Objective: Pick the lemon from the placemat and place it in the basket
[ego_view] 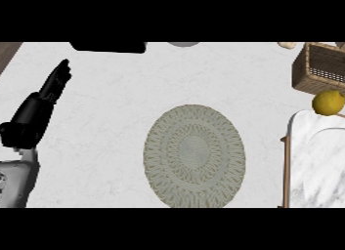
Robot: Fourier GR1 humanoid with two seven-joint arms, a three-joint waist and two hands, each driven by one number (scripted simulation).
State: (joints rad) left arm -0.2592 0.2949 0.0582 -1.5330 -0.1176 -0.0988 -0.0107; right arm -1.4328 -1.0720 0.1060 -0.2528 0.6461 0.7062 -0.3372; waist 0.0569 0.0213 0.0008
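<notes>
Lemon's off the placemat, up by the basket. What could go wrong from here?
1. The lemon shows at the near wall of the basket, apparently outside it, so the placing may not count.
2. It is round and could roll toward the marble board.
3. The right robot hand is out of view, so any regrasp would start unseen.

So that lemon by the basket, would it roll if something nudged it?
Probably. The lemon looks rounded, so a nudge would likely send it rolling across the flat counter. It seems small beside the wicker basket, so it is likely light. Its smooth skin might slip in the fingers.
</notes>
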